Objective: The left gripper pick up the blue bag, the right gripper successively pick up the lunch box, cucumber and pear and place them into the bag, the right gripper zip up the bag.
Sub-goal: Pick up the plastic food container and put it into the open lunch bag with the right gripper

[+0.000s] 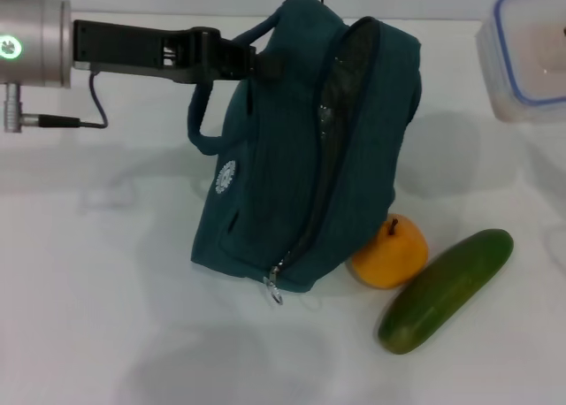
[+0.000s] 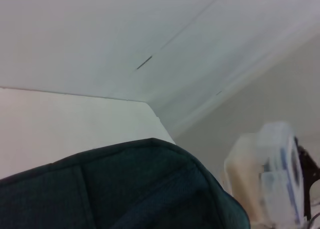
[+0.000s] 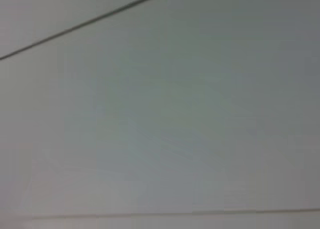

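**Q:** Claw status on your left arm?

**A:** Left gripper [image 1: 252,62] reaches in from your left, its black fingers clamped on the fabric near the top of the blue bag [image 1: 305,149]. Silver wrist shows a green ring light. You have the bag hanging tilted: top pulled toward the claw, bottom corner resting on the white table [image 1: 106,317].

**Q:** And the bag itself?

**A:** Largest item, centre of the head view. Zipper is open along the upper part, showing a dark slit. Metal ring pull [image 1: 275,292] sits at the low front corner. A handle loops down on the side facing your left. Left wrist view shows the top of the bag [image 2: 125,189] against pale wall.

**Q:** Next in size?

**A:** Lunch box [image 1: 529,49], clear with a blue rim, at the far right edge of the head view, well apart from the bag and cut off by the frame. It also appears blurred in the left wrist view [image 2: 267,174].

**Q:** Then?

**A:** Cucumber [image 1: 447,290], lying diagonally on the table to the right of the bag. Pear [image 1: 390,253], yellow-orange, stem up, sits between bag and cucumber, touching both or very nearly.

**Q:** Your right claw?

**A:** Right gripper is partly visible at the right edge of the left wrist view, holding the lunch box; its wrist camera shows only a blank pale surface.
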`<action>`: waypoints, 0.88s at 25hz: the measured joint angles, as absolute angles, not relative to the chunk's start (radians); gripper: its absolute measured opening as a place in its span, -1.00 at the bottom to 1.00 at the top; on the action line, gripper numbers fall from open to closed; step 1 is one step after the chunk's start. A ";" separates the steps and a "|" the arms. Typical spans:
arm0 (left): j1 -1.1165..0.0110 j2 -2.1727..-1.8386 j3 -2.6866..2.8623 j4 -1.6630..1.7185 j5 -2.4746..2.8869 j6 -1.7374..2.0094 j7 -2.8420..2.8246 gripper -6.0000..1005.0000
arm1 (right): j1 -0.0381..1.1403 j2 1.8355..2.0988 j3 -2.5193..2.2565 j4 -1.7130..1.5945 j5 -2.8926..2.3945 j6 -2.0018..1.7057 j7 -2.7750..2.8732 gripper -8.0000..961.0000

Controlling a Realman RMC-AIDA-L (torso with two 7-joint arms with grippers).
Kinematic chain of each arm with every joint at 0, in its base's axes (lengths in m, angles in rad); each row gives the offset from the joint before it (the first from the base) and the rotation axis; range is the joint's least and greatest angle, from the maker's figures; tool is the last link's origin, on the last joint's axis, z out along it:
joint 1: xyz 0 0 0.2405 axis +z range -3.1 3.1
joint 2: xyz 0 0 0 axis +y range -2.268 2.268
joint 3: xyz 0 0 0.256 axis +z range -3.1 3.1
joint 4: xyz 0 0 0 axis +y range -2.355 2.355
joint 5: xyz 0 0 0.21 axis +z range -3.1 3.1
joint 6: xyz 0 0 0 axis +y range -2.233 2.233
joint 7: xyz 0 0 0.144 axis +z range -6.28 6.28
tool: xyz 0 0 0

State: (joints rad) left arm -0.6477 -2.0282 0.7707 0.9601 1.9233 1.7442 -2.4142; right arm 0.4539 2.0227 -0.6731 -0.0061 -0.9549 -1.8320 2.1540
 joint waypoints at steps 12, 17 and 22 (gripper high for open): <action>-0.672 -2.056 0.773 0.963 1.923 1.713 -2.408 -0.88 | 0.575 2.028 -0.673 -0.003 -0.929 -1.846 2.155 -0.77; -0.685 -2.073 0.773 0.964 1.922 1.694 -2.408 -0.88 | 0.618 2.028 -0.675 0.010 -0.929 -1.812 2.153 -0.76; -0.694 -2.077 0.773 0.965 1.923 1.685 -2.407 -0.88 | 0.661 2.028 -0.680 0.023 -0.934 -1.751 2.148 -0.76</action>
